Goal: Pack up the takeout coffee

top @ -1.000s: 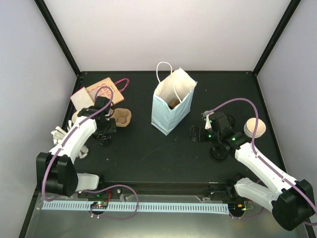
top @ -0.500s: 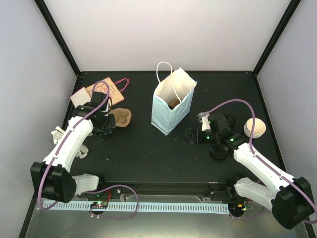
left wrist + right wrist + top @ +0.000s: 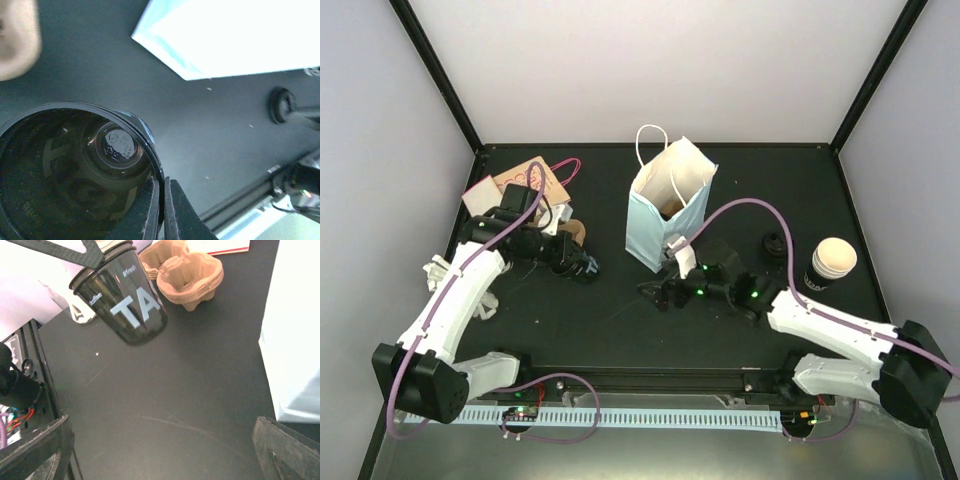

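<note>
My left gripper [image 3: 162, 200] has its jaws pinched together on the rim of the black coffee cup [image 3: 125, 305]: one finger sits inside the mouth, the other outside, and the wall is clamped between them. The cup has no lid; the left wrist camera looks straight down into it to the moulded base. In the right wrist view it hangs tilted, rim toward 11 o'clock and base toward 5, with white "TA" and "#fresh" lettering facing me. It looks lifted off the table [image 3: 620, 320], though I cannot be sure of the gap. My right gripper [image 3: 160, 447] stands wide open and holds nothing, its two fingers at the bottom corners of its own view, pointing at the cup from low over the tabletop. From above, the held cup is at about 8 o'clock from the pale blue paper bag [image 3: 660, 225], which stands upright and open mid-table, and the right gripper is at 6 o'clock of the bag, just beside its base. The brown pulp cup carrier [image 3: 192, 275] lies near the cup, at 9 o'clock of the bag. A second cup with a beige lid [image 3: 832, 262] stands at 4 o'clock, well apart, with a loose black lid [image 3: 775, 243] near it.
</note>
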You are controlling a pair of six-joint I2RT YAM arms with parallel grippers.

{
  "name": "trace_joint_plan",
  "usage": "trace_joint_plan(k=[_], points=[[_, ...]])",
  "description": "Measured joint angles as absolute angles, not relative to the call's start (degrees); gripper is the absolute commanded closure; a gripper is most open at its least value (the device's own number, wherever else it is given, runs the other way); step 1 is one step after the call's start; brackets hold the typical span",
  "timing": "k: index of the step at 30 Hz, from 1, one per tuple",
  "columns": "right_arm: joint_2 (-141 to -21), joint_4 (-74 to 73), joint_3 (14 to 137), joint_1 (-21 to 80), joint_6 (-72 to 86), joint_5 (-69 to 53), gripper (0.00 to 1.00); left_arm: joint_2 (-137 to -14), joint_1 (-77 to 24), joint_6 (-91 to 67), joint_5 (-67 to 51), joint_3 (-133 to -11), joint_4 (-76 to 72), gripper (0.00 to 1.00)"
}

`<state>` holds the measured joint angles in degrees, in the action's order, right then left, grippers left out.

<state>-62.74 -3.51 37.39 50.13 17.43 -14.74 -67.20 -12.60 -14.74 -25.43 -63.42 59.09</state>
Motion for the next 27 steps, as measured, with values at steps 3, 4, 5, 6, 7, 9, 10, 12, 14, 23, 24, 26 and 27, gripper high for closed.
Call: trace_joint_plan(k=[3, 4, 5, 6, 7, 9, 10, 12, 14, 23, 24, 26, 27], points=[[-66.22, 0.54, 37.80, 51.92, 16.10, -13.02, 0.00, -67.05, -13.89, -14.28, -29.87, -63.42, 59.09, 0.99], [-67.24, 1.76, 37.80, 52.49, 15.51, -12.64, 0.00, -67.07, -14.50, -14.11, -31.22, -63.42, 59.09, 0.98], [-68.29, 3.09, 37.80, 53.04, 15.03, -12.14, 0.00, -67.07, -15.16, -13.98, -32.40, -63.42, 59.07, 0.98], [-69.36, 4.51, 37.80, 53.71, 14.33, -11.60, 0.00, -67.07, -15.84, -13.87, -33.65, -63.42, 59.05, 0.98], [-70.17, 5.54, 37.82, 54.30, 13.65, -11.14, 0.00, -67.07, -16.60, -13.78, -34.81, -63.42, 58.98, 0.98], [-72.07, 7.46, 38.04, 55.99, 11.73, -9.91, 0.00, -67.07, -18.09, -13.67, -36.73, -63.42, 58.67, 0.99], [-72.95, 7.94, 38.35, 56.80, 10.76, -9.37, 0.00, -67.07, -18.92, -13.63, -37.71, -63.42, 58.50, 0.98], [-74.85, 8.88, 39.20, 58.52, 8.67, -8.10, 0.00, -67.07, -20.10, -13.63, -39.13, -63.42, 58.30, 0.98], [-76.49, 9.63, 40.05, 59.86, 6.76, -6.94, 0.05, -67.07, -20.84, -13.61, -40.21, -63.44, 58.22, 0.99], [-80.07, 11.20, 42.41, 61.06, 2.50, -5.69, 0.15, -67.07, -21.98, -13.61, -42.41, -63.66, 57.60, 0.99], [-80.25, 11.20, 42.41, 61.10, 2.33, -5.58, 0.18, -67.07, -22.15, -13.61, -42.61, -63.66, 57.49, 0.98], [-80.55, 11.20, 42.41, 61.12, 1.67, -5.28, 0.23, -67.07, -22.33, -13.58, -42.94, -63.72, 57.45, 0.99], [-80.60, 11.20, 42.41, 61.14, 1.41, -5.17, 0.24, -67.07, -22.46, -13.58, -42.96, -63.79, 57.41, 0.98]])
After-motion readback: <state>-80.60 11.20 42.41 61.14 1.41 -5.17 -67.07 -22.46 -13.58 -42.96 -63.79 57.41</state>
